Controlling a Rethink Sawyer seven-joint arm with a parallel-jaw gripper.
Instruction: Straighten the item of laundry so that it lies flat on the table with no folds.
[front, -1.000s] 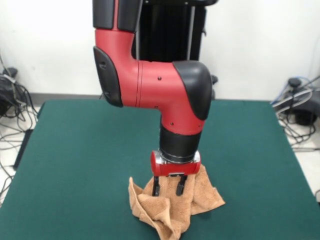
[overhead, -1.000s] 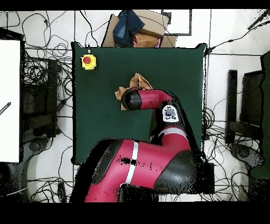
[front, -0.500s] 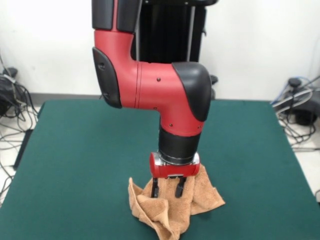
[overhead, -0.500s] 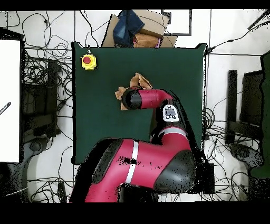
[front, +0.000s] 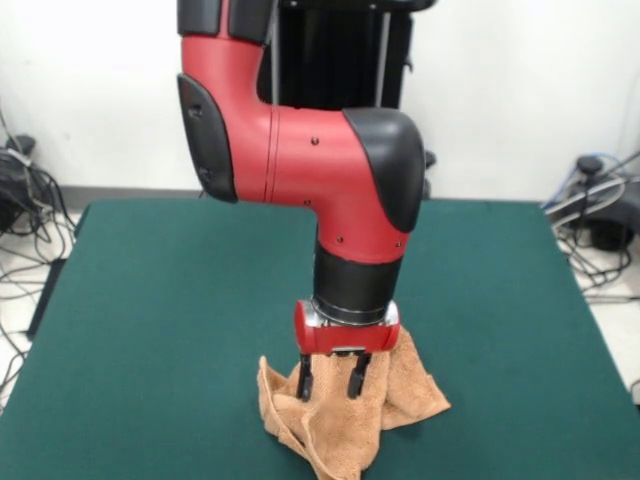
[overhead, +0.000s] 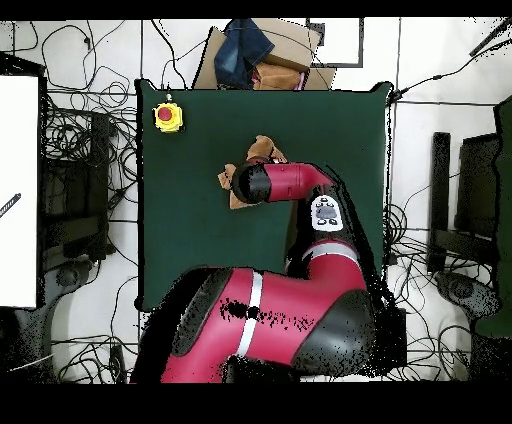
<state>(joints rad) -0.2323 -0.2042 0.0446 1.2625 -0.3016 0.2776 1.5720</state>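
The light orange-tan towel (front: 400, 395) lies crumpled with several folds on the dark green table (front: 150, 300), close to the table edge at the bottom of the front view. My gripper (front: 330, 387) points straight down over the towel's middle. Its two black fingers (front: 305, 383) stand apart, with their tips at the cloth's surface. In the overhead view, parts of the towel (overhead: 264, 152) show beside the red arm, on the table (overhead: 340, 130). The wrist hides the gripper there.
A yellow box with a red button (overhead: 168, 117) sits at one corner of the table. A cardboard box with dark blue cloth (overhead: 255, 50) stands just beyond the table's edge. Cables lie on the floor on both sides.
The arm has shifted a little to the left in the front view, and the gripper with it. The fingers stay apart. A raised fold of the towel near the fingers has opened out flatter.
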